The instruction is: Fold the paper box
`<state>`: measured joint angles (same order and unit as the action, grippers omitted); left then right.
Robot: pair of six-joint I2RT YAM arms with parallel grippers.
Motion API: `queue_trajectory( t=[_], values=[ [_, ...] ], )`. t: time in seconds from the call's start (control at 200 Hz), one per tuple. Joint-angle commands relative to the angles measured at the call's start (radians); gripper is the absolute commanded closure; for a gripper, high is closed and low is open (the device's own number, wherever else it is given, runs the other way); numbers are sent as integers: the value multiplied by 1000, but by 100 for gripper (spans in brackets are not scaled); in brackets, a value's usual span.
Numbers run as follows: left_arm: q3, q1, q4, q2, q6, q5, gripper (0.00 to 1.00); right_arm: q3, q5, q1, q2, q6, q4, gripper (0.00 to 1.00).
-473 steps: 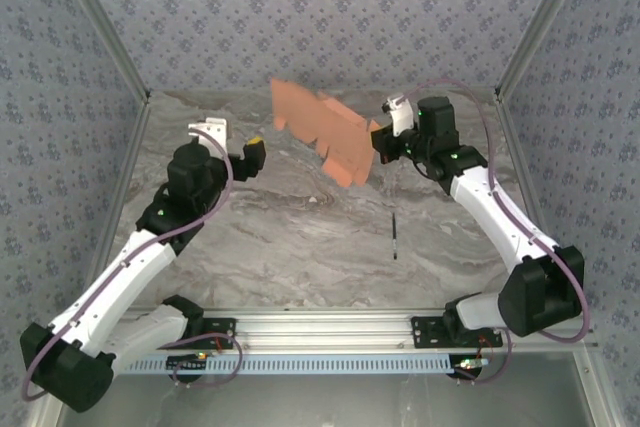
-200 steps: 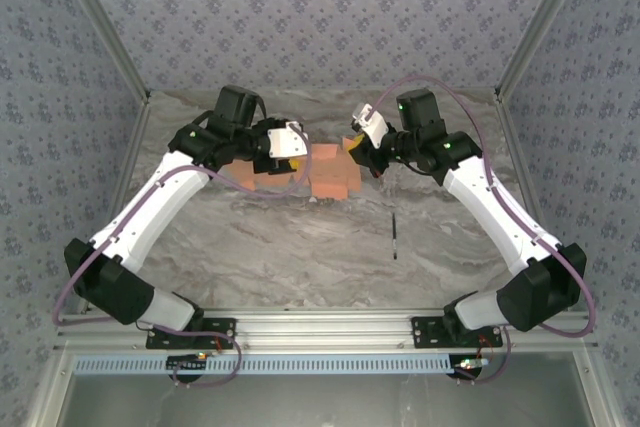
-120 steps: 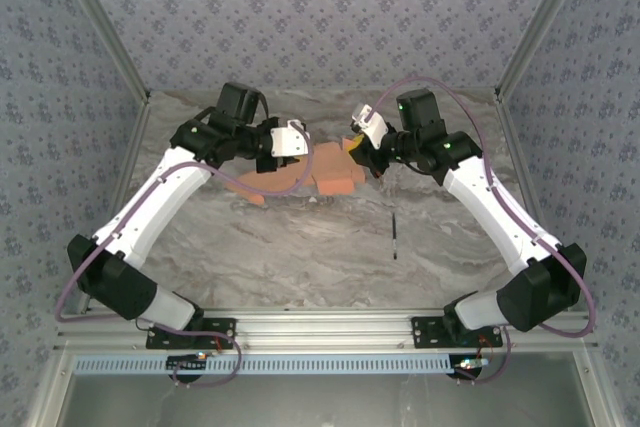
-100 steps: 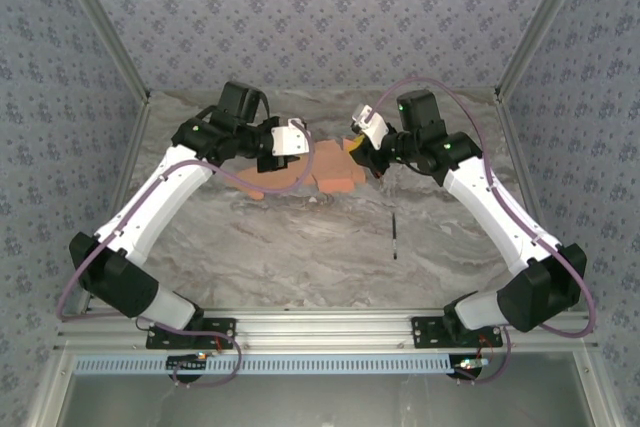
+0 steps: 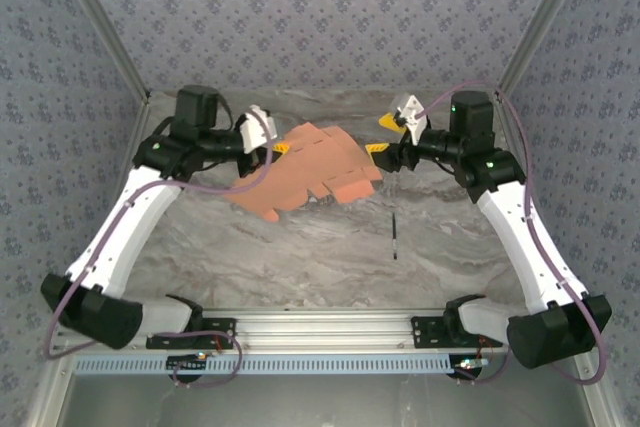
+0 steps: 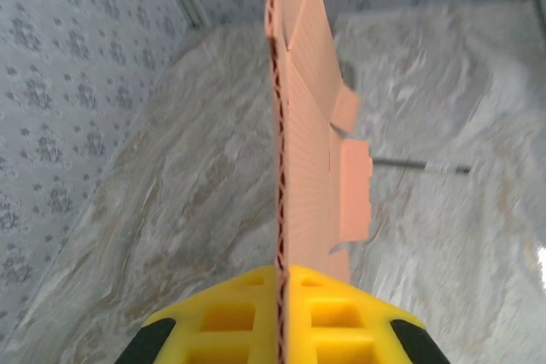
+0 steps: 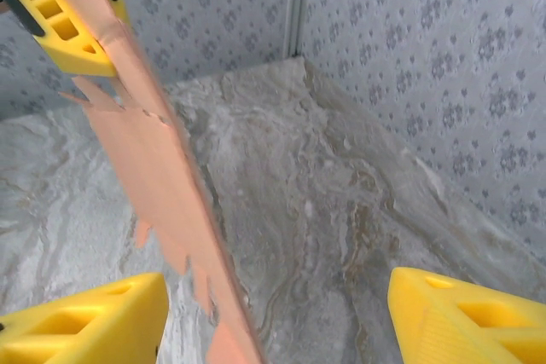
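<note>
Mid-frame I hold the unfolded paper box (image 5: 315, 169) pinched in my left gripper (image 5: 278, 148); next my spread right gripper (image 5: 381, 137) should clamp its right-hand edge.

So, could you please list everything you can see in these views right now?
paper box: 1, salmon-orange flat sheet, held over the far half of the table
pen: 1, dark, lying on the table right of centre
table: 1, grey marbled, under everything
walls: 3, blue-grey patterned, around the table
left gripper: 1, yellow fingers, shut on the box's left end
right gripper: 1, yellow fingers, open at the box's right end
</note>
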<state>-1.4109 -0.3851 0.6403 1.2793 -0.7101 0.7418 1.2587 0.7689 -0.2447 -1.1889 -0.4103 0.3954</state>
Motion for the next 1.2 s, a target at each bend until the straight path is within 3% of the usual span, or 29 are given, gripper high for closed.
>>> queue_trajectory(
  t=[0.0,0.2,0.295,0.625,0.76,0.949,1.194],
  values=[
    [40,41,-114,-53,123,219,100,-11,136,12,1,6,-36,29],
    [34,89,-141,-44,205,348,100,28,254,-7,-31,-2,-39,29],
    [12,94,-120,-24,221,362,100,28,236,-38,-37,-19,-23,31],
    [1,96,-84,-3,204,364,100,32,203,-43,-44,-15,-40,72],
    [1,95,-91,3,222,349,100,29,177,-49,-39,-21,-31,78],
    [4,95,-110,12,303,295,100,-39,-41,-97,14,-20,-111,93],
    [19,89,-169,7,438,254,100,-184,-500,-226,91,-73,-291,93]
  ],
)
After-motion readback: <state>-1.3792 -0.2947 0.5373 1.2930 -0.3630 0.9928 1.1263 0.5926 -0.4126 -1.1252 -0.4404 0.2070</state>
